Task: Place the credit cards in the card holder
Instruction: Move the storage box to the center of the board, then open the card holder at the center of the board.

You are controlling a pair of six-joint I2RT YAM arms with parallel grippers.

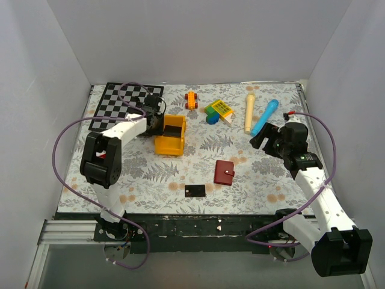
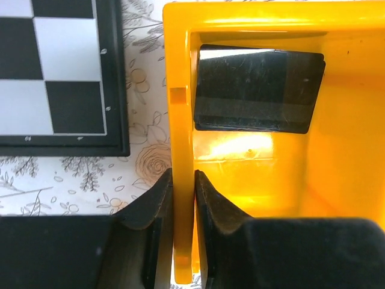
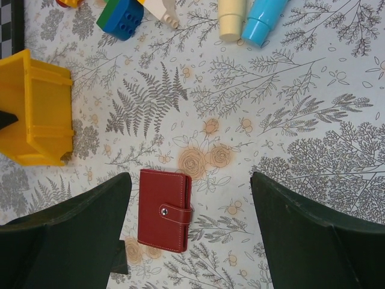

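Left wrist view looks down into the yellow bin (image 2: pixel 180 72). The left gripper (image 2: pixel 182 180) has its two jaws pinched shut on the bin's side wall, one jaw outside and one inside. At the top of that frame, deep in the bin, lie the credit cards (image 2: pixel 258 90). They are black and shiny, and it looks like more than one, stacked.

Top view shows one more card (image 1: pixel 195 191) flat on the table (image 1: pixel 271 180), low in the middle of the frame. The card holder (image 1: pixel 224 172) sits just up and to the right of it, near but not touching. Its snap tab is done up.

In the right wrist view, the right gripper (image 3: pixel 191 180) hangs off to the right of the card holder with its jaws wide open and nothing in them.

The cards look thin, stiff, light and slippy. A card lying flat gives the jaws little to bite, so I think it is best pinched by a short edge once that edge is lifted or tipped up. The card holder looks light and a bit soft. It may slide when poked, so one gripper should pin a cover down while the other pulls the tab.
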